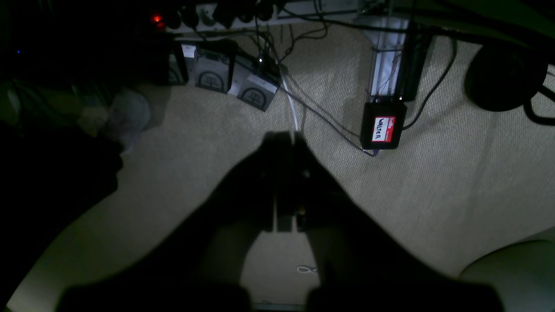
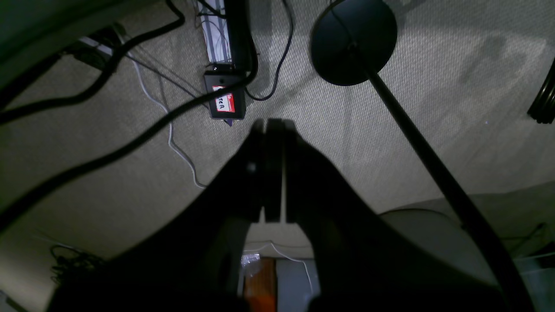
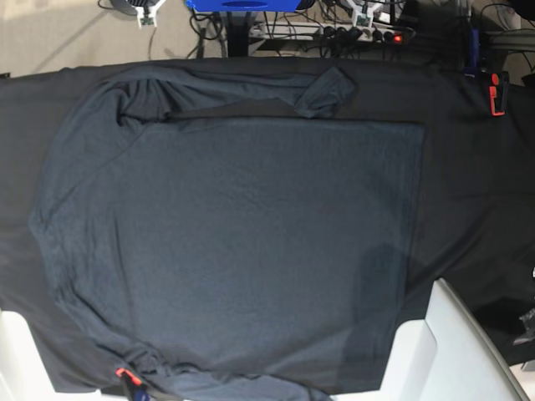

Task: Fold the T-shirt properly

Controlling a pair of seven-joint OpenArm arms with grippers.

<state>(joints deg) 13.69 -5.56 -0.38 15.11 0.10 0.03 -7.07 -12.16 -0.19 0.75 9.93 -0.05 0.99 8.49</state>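
Shirt [image 3: 242,242]: spread flat on the black-clothed table [image 3: 476,192], sleeves along its edges.
Handling: probably soft, limp, light; pinch hems or sleeve ends.
Left hand [image 1: 286,143]: together, empty, over floor.
Right hand [image 2: 273,128]: together, empty.

Table [image 3: 468,167] covered by a smooth black cloth [image 3: 476,217] filling most of the frame. T-shirt [image 3: 234,242] lies spread flat on the cloth, centre-left; one long sleeve [image 3: 251,88] runs along the upper edge, cuff toward upper centre.
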